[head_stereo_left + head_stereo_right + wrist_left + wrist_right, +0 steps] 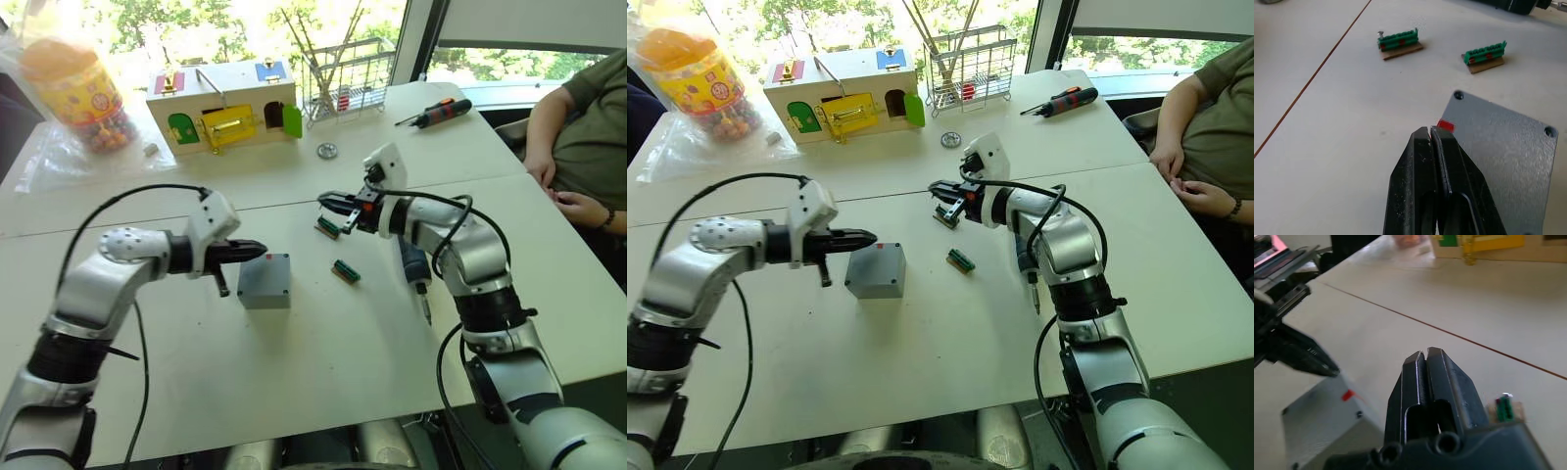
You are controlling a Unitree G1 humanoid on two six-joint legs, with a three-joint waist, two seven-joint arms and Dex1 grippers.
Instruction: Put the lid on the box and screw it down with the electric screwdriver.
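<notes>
Left claw (257,250) hovers closed just above the box (265,281).

strong daylight pours through the windows (294,24) behind the wooden box (225,103), washing out the glass and leaving glare on the tabletop (323,382) near it. arm shadows are soft. the right wrist view's background is blurred.

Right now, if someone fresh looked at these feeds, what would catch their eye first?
Probably the grey box at the table's middle with its lid already on, the left gripper hovering at its edge with jaws shut. Next, the right gripper, also shut, above a small green strip, and the electric screwdriver lying under that arm. At the far edge, a wooden box with coloured doors stands out.
</notes>
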